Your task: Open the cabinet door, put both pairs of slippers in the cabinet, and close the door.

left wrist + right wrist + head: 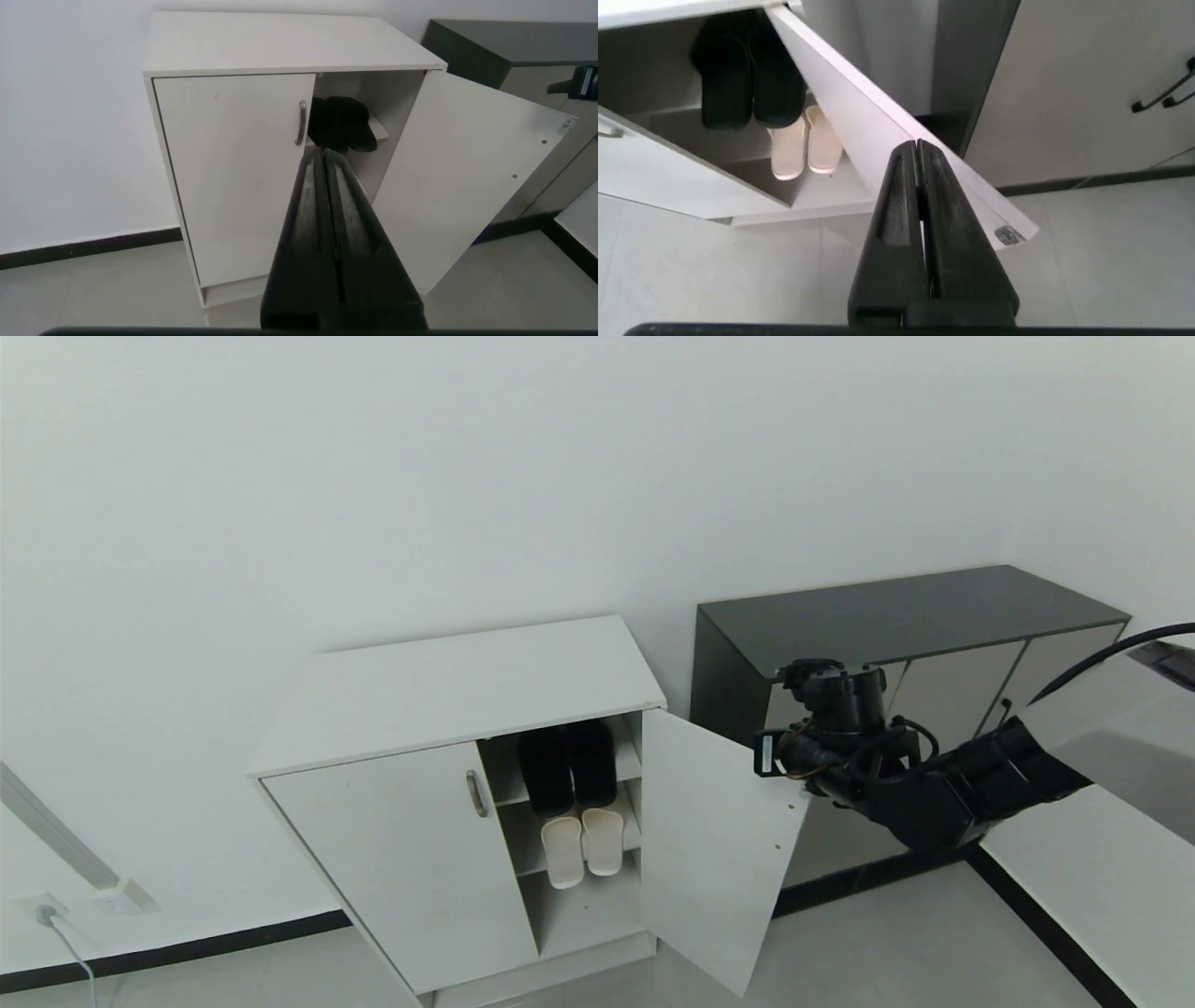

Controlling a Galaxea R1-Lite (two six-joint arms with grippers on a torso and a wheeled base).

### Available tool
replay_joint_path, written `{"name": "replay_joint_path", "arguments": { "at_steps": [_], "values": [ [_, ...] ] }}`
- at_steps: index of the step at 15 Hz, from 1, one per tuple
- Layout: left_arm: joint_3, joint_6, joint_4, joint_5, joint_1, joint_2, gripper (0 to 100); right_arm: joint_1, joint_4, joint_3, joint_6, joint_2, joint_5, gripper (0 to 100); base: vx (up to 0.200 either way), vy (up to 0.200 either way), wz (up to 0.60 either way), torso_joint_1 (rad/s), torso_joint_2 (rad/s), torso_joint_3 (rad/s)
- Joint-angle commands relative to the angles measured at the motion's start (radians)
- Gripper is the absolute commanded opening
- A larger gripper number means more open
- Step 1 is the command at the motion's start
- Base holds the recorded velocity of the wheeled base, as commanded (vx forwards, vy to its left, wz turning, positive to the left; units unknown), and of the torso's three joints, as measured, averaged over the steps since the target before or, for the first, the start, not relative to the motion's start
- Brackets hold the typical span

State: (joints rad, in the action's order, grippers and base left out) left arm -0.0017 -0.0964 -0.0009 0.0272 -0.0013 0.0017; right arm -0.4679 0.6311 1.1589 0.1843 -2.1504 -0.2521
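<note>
black slippers (pixel 568 765): on the upper shelf inside the white cabinet (pixel 448 691), side by side in the right half, seen through the open doorway.
pale slippers (pixel 583 845): on the middle shelf straight below the black pair, side by side, near ends reaching the shelf's front edge.
white cabinet: against the far wall, two-doored.
right door (pixel 719 859): swung wide open, hinged on the cabinet's right side, free edge pointing near and right.
left door (pixel 401 868): shut, with an upright metal handle (pixel 477 793) by its right edge.
right gripper (pixel 767 753): just right of the open door's top free corner; fingers pressed together, nothing between them; contact with the door impossible to tell.
left gripper (pixel 322 159): well apart from the cabinet on the near side, pointing at its front; fingers closed together, holding nothing.
dark cabinet (pixel 896 616): grey, right of the white one, against the same wall, doors shut.
wall socket (pixel 42 907): low on the wall at far left, with a cable (pixel 70 943) hanging from it.
floor (pixel 887 952): pale, edged by a dark skirting along the wall.
</note>
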Motion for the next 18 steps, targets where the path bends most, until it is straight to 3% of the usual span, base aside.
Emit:
{"name": "replay_joint_path", "arguments": {
  "at_steps": [1,18],
  "values": [
    [0.000,0.000,-0.001,0.000,0.000,0.000,0,0.015,-0.007,0.036,0.000,-0.043,-0.003,0,0.000,0.000,0.00,0.000,0.00,0.000],
    [0.000,-0.002,-0.001,0.000,0.000,0.000,0,0.049,0.033,0.064,0.000,-0.147,0.001,0,0.000,0.000,0.00,0.000,0.00,0.000]
  ]
}}
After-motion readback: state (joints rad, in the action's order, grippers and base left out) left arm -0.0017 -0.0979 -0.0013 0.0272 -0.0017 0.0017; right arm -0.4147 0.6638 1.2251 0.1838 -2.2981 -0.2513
